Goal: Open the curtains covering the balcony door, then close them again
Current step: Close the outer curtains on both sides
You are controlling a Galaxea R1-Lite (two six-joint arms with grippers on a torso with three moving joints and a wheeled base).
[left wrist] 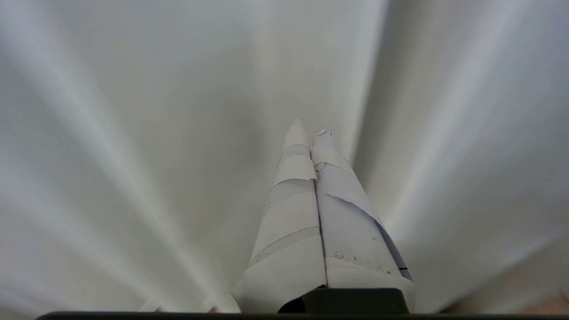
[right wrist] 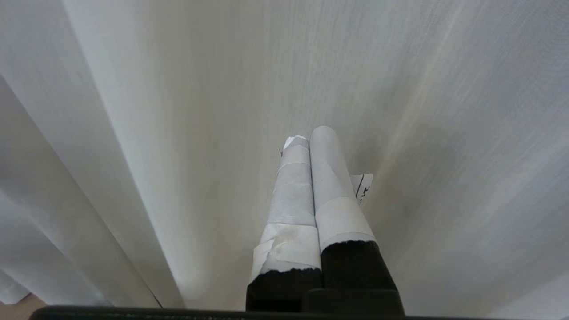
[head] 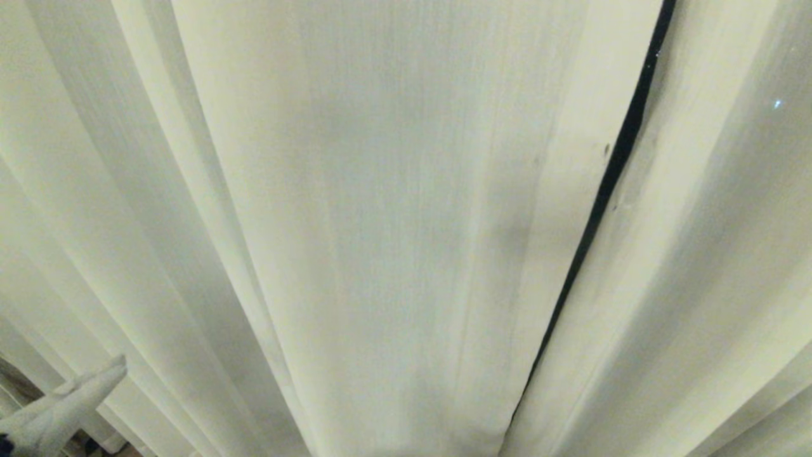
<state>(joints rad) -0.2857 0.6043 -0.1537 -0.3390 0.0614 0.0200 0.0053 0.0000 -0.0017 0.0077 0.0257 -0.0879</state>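
The cream, pleated curtains fill the head view, drawn together. A thin dark slit runs between the two panels. The balcony door is hidden behind the fabric. My left gripper pokes in at the lower left of the head view, its white-taped fingers pressed together and empty. In the left wrist view it points at the curtain folds. My right gripper is outside the head view. Its taped fingers are shut on nothing, close before the curtain fabric.
Curtain folds hang on every side of both arms. A sliver of wooden floor shows under the curtain hem in the right wrist view, and another strip of floor in the left wrist view.
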